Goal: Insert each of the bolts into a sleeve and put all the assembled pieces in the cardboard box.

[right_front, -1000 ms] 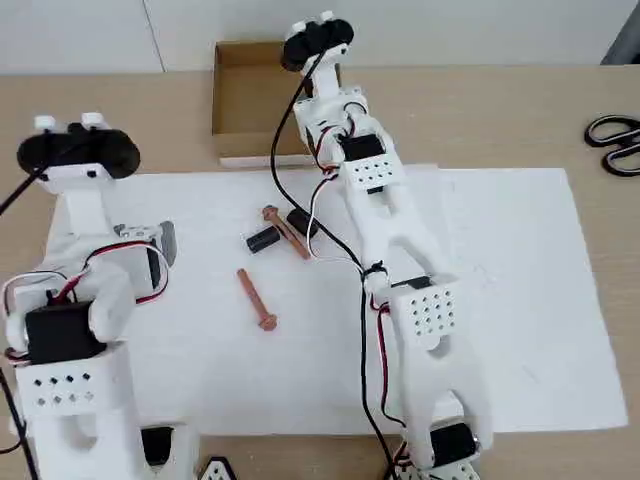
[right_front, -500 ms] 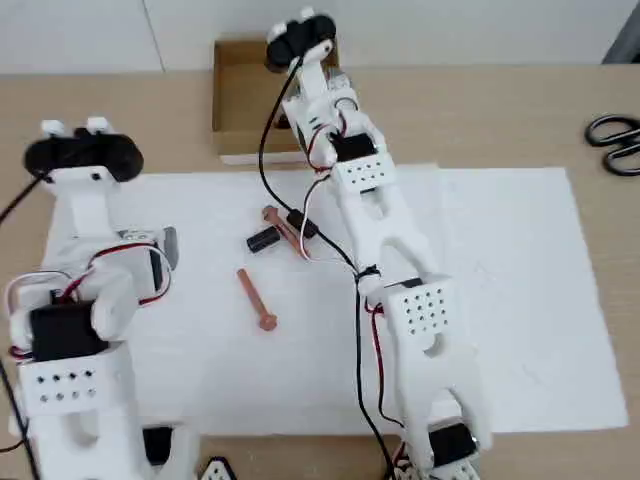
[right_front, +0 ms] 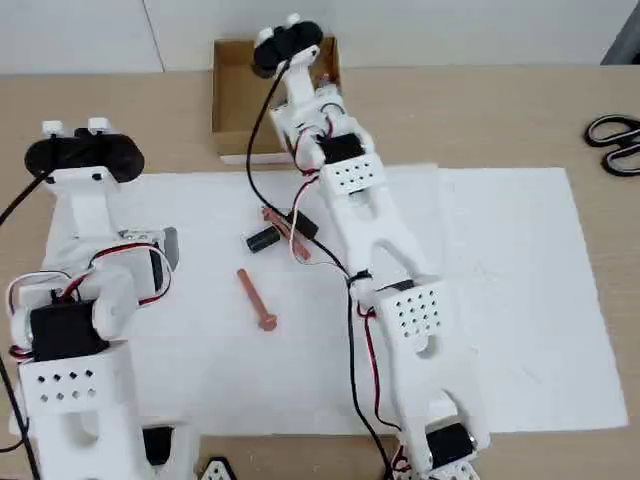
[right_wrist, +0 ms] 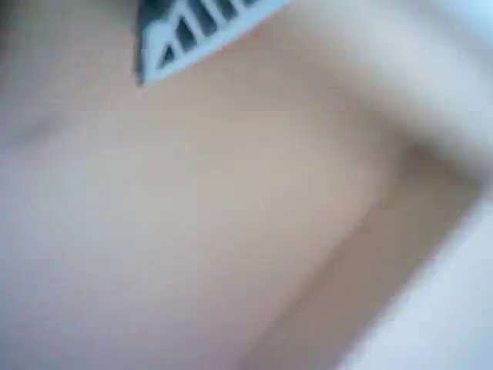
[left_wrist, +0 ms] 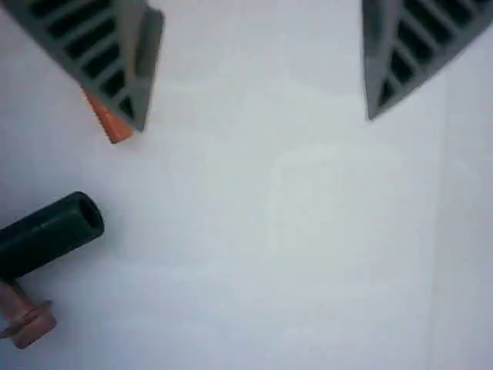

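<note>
So the right gripper (right_front: 298, 85) is parked right over the cardboard box (right_front: 235, 100), and its wrist view looks down at the box floor and an inner corner. Honestly I can't tell if it's clamped on anything. There's a smear of orange at the edge, but it's way too blurry to call. My read is that this is the drop-off step for an assembled piece. In front of the box on the white sheet (right_front: 500, 260), a black sleeve (right_front: 263, 240) and a second sleeve (right_front: 303, 223) lie either side of a bolt (right_front: 283, 230), not inserted as far as I can see. A loose bolt (right_front: 256, 298) lies farther from the box. The left gripper (left_wrist: 250, 116) hangs off to the box's left-front, jaws spread wide, holding nothing. Next, I'd guess one arm has to pinch a sleeve while the other lines a bolt tip up with the bore.
</note>
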